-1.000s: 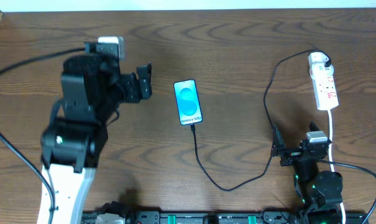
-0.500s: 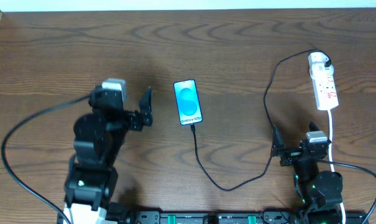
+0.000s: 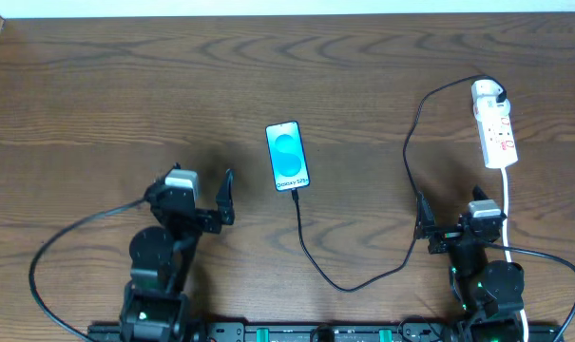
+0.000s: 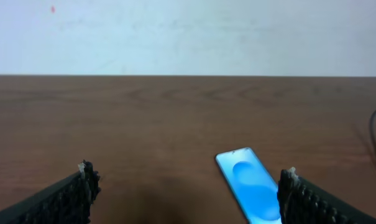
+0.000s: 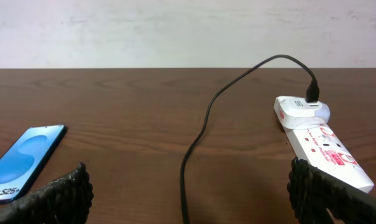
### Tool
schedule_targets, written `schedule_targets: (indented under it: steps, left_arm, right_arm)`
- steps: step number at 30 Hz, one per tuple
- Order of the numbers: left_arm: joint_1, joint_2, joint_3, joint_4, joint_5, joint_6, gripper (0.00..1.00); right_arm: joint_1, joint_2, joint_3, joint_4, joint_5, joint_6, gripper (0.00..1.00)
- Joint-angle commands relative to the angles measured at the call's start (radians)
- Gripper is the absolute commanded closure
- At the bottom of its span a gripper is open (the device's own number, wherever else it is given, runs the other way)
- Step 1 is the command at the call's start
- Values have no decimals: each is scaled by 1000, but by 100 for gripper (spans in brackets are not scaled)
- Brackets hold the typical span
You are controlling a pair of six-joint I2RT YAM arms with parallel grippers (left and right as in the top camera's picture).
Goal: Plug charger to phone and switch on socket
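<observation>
The phone [image 3: 287, 156] lies mid-table with its blue screen up; it also shows in the left wrist view [image 4: 248, 185] and the right wrist view [image 5: 23, 158]. The black charger cable [image 3: 311, 261] meets the phone's near end, loops right and rises to the white adapter [image 3: 487, 91], which sits in the far end of the white socket strip [image 3: 499, 133]. The right wrist view shows the cable [image 5: 200, 127], adapter [image 5: 302, 109] and socket [image 5: 327, 152]. My left gripper [image 3: 226, 195] is open and empty, near-left of the phone. My right gripper [image 3: 422, 226] is open and empty, beside the cable.
The socket's white cord [image 3: 511, 204] runs toward the front edge past my right arm. A dark rail [image 3: 316, 332] lines the front edge. A pale wall rises behind the table's far edge [image 5: 175, 67].
My left arm has drawn back from beside the phone toward the front edge and folded low. The right arm, phone, cable and socket have not moved.
</observation>
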Motion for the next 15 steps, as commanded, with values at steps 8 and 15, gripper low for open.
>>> schedule_targets:
  steps: [8,15]
  left_arm:
    - [11,-219,-182,8,-46,51,7]
    - [11,-291,-228,-32,-47,52,6]
  right_arm:
    - [8,-9,-2,-3,-2,10,1]
    - [8,-9,-2,-3,-2,10,1]
